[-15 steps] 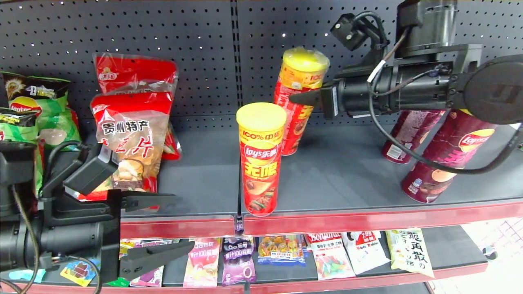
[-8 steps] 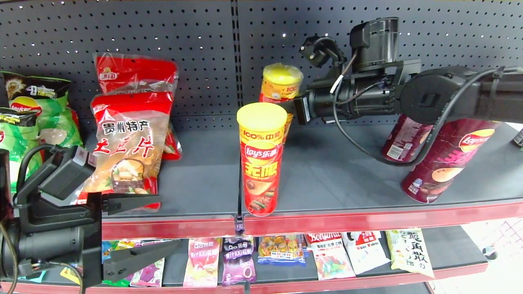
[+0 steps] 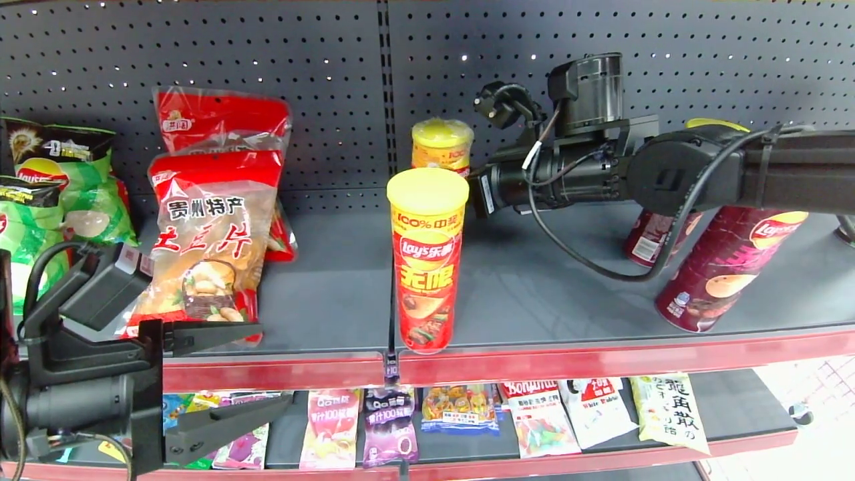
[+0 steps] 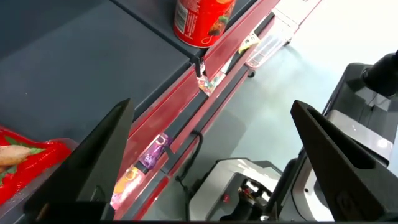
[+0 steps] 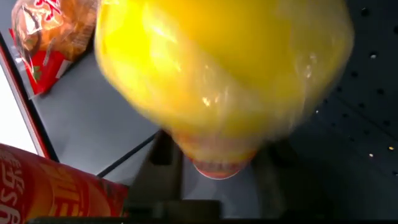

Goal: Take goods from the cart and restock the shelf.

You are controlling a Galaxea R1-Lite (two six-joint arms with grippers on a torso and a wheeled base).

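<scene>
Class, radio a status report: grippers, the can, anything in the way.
Right gripper opening around yellow-lidded can, at shelf back. Left gripper open, low by shelf edge. Front can close ahead.

The front chip can hides most of the rear chip can; that can's yellow lid is blurred in the right wrist view; green chip bags run off the edge
</scene>
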